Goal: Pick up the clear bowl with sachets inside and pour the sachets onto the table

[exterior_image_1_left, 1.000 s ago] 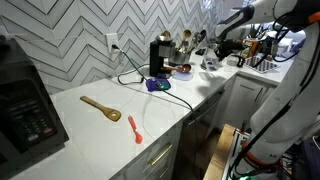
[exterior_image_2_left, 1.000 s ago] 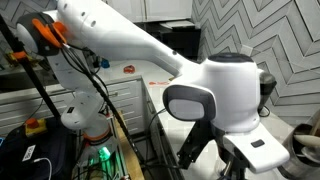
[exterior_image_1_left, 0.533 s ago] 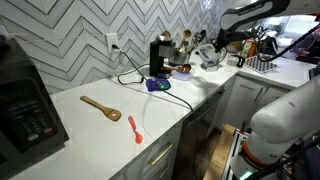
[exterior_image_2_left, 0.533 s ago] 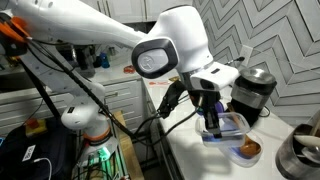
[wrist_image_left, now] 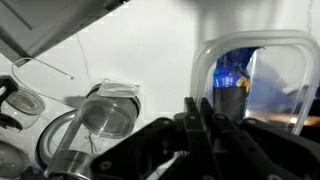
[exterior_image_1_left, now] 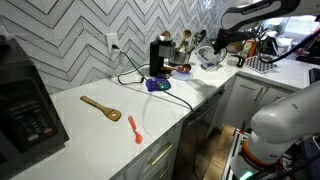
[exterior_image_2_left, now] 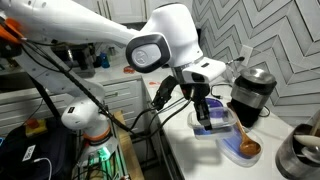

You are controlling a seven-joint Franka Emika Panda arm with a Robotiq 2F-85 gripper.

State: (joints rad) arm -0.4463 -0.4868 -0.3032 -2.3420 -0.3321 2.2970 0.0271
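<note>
The clear bowl [wrist_image_left: 212, 52] is a transparent rounded container; something dark blue shows through it, and I cannot make out the whitish sachets. It also shows in both exterior views [exterior_image_1_left: 210, 58] [exterior_image_2_left: 224, 129], at the far end of the white table [exterior_image_1_left: 95, 125]. My gripper [wrist_image_left: 195, 108] is shut, and the bowl's near rim runs in between its black fingers. In both exterior views the gripper [exterior_image_1_left: 217, 45] [exterior_image_2_left: 206, 114] reaches down into the bowl. The bowl looks raised well over the table [exterior_image_2_left: 190, 152].
A wooden spoon on a blue lid [exterior_image_2_left: 246, 148] sits just beside the clear bowl, with a black coffee maker [exterior_image_2_left: 250, 92] behind. Glass jars [wrist_image_left: 105, 115] stand close by. Further along the counter lie a purple-blue object [exterior_image_1_left: 156, 85], a wooden spoon [exterior_image_1_left: 100, 108] and a small red utensil [exterior_image_1_left: 134, 129].
The arm swung in over the counter's end and the gripper lifted the clear bowl higher. In the last half second gripper and bowl shifted slightly toward the counter's near edge.
</note>
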